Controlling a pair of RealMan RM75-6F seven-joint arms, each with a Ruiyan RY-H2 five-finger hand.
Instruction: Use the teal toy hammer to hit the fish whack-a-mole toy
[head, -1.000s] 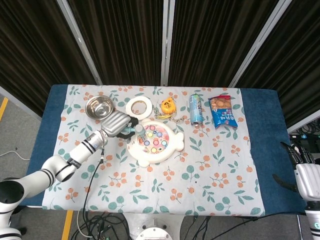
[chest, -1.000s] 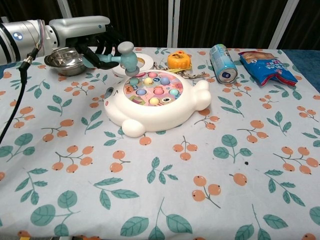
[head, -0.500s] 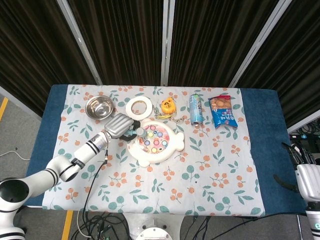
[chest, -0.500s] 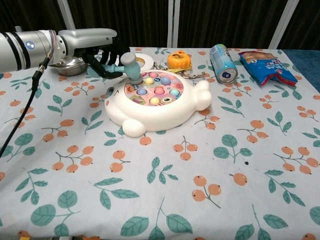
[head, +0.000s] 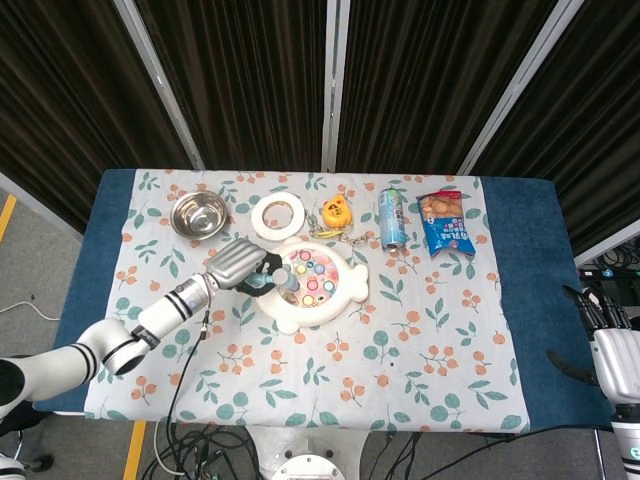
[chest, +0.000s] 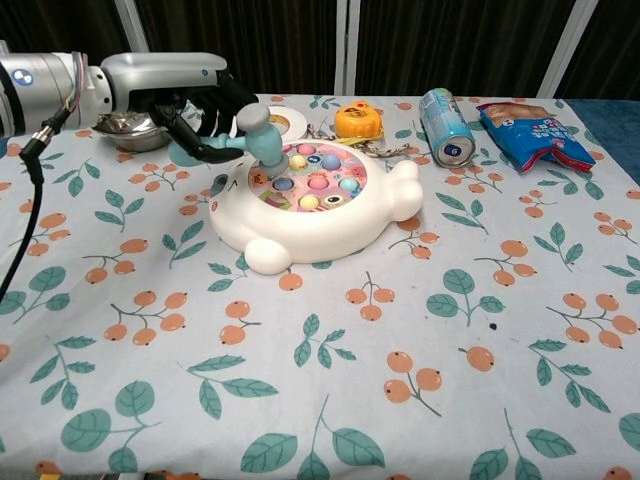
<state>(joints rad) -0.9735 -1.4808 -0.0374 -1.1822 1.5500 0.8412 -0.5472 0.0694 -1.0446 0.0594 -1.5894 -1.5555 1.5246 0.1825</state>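
Floral cloth, white with orange berries and green leaves, covers the table (chest: 420, 400) in front of me. On it, a little left of centre, sits the fish whack-a-mole toy (chest: 315, 205), a white body with its long axis running left to right across my view, tail lobes toward the right and a round pink face of coloured pegs turned upward. My left hand (chest: 195, 105) reaches in from the left, fingers wrapped around the handle of the teal toy hammer (chest: 245, 140). The hammer's handle lies roughly level, running from my palm rightward toward the toy, and its grey head (chest: 262, 135) stands crosswise to that, its lower end down on the left edge of the peg face. My right hand (head: 612, 345) shows only at the far right edge of the head view, off the table, and I cannot tell how its fingers lie. Behind the toy stand a steel bowl (head: 197, 214), a white ring (head: 277, 215), an orange trinket (chest: 358, 120), a blue can (chest: 446, 125) on its side and a blue snack bag (chest: 528, 130).
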